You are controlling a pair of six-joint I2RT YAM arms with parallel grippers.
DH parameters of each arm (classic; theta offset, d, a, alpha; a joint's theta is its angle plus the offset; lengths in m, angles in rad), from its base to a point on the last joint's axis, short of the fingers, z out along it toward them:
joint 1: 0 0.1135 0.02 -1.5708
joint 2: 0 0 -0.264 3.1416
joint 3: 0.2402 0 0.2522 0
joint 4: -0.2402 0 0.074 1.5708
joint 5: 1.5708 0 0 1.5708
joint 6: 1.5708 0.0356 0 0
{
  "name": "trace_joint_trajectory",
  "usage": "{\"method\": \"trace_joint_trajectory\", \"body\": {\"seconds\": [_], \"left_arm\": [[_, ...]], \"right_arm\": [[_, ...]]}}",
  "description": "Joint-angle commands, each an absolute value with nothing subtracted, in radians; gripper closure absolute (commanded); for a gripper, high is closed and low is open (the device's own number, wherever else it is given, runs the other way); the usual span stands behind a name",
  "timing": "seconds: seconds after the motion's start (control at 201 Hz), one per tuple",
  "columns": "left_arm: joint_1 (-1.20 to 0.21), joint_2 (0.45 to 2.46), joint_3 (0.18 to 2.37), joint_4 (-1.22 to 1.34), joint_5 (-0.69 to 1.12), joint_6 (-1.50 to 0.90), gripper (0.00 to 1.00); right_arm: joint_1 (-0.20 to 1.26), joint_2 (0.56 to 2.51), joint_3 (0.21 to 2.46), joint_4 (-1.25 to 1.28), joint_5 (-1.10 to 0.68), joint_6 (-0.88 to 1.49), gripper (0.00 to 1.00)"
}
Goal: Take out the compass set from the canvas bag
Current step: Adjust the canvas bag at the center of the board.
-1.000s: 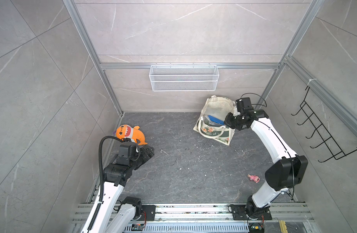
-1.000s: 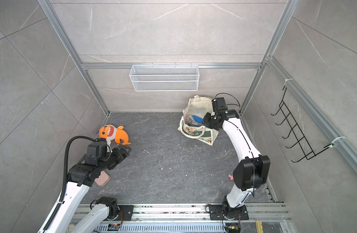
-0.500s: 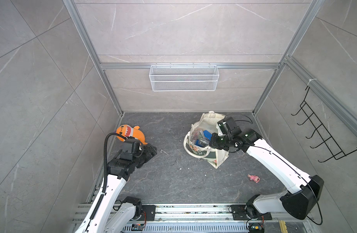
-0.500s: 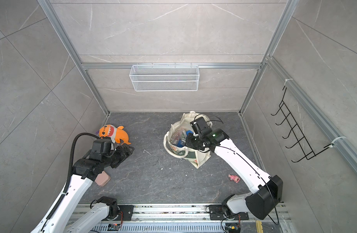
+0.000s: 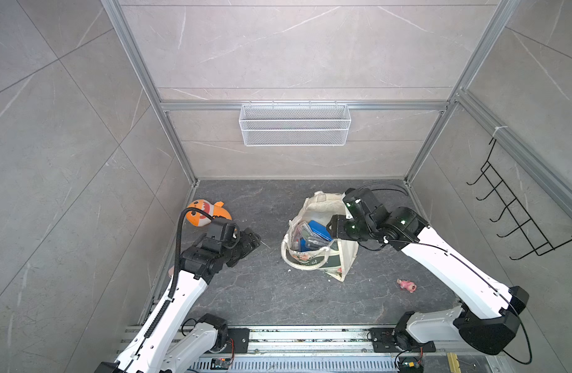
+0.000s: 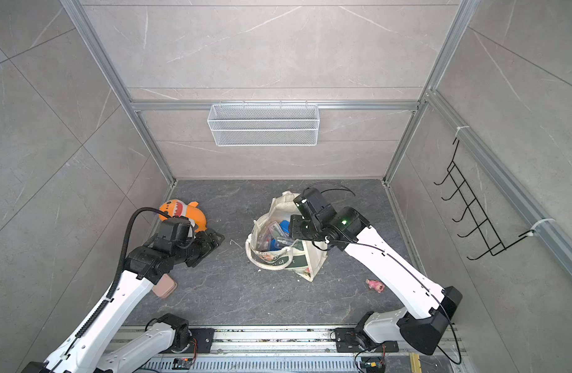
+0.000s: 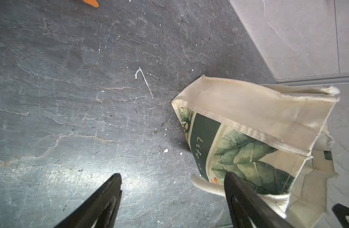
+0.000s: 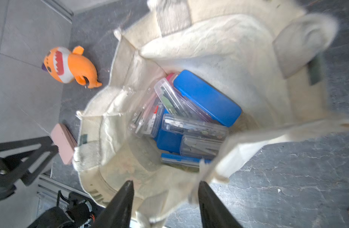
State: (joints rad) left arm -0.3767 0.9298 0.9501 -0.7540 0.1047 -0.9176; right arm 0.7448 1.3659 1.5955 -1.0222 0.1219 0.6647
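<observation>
Well, the canvas bag (image 5: 320, 202) stands open-mouthed near the middle of the floor, slumped a little, its green leaf-printed panel facing the front. From the right wrist view a heap of pencil-case-sized boxes lies inside it: a solid blue case (image 8: 207, 98) along one wall, several clear cases (image 8: 195, 128) with drawing instruments showing through, and more blue beneath. The compass set is among those, in the bag; which box it is I cannot tell. The right gripper (image 8: 165, 182) hangs over the bag's rim, jaws parted, with loose cloth showing blurred between them. The left gripper (image 7: 172, 174) is spread wide over bare floor near the bag, holding nothing. The floor (image 5: 278, 297) is dark grey veined stone flecked with white, walled in pale grey tile. A wire basket (image 5: 294, 124) hangs on the back wall, a black hook rack (image 5: 517, 213) on the right one. An orange shark toy (image 5: 202, 214) lies by the left wall, a pink case (image 6: 164, 286) under the left arm, a small pink toy (image 5: 406, 285) beside the right arm.
</observation>
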Motion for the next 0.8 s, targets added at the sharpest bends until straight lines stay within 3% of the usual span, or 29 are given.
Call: {"method": "trace_joint_trajectory", "body": {"seconds": [0.0, 0.304, 0.538, 0.798], "left_arm": [[-0.403, 0.93, 0.989, -0.741, 0.083, -0.965, 0.15], [-0.519, 0.93, 0.986, -0.758, 0.034, -1.067, 0.15], [-0.636, 0.944, 0.972, -0.759, -0.028, -1.145, 0.14], [-0.688, 0.977, 0.963, -0.74, -0.034, -1.182, 0.14]], "right_arm": [[0.742, 1.363, 1.688, -1.118, 0.231, 0.554, 0.36], [0.66, 1.497, 1.885, -1.192, 0.318, 0.385, 0.3], [0.487, 1.616, 1.933, -1.136, 0.116, 0.332, 0.31], [0.394, 1.74, 1.966, -1.115, -0.076, 0.275, 0.31]]}}
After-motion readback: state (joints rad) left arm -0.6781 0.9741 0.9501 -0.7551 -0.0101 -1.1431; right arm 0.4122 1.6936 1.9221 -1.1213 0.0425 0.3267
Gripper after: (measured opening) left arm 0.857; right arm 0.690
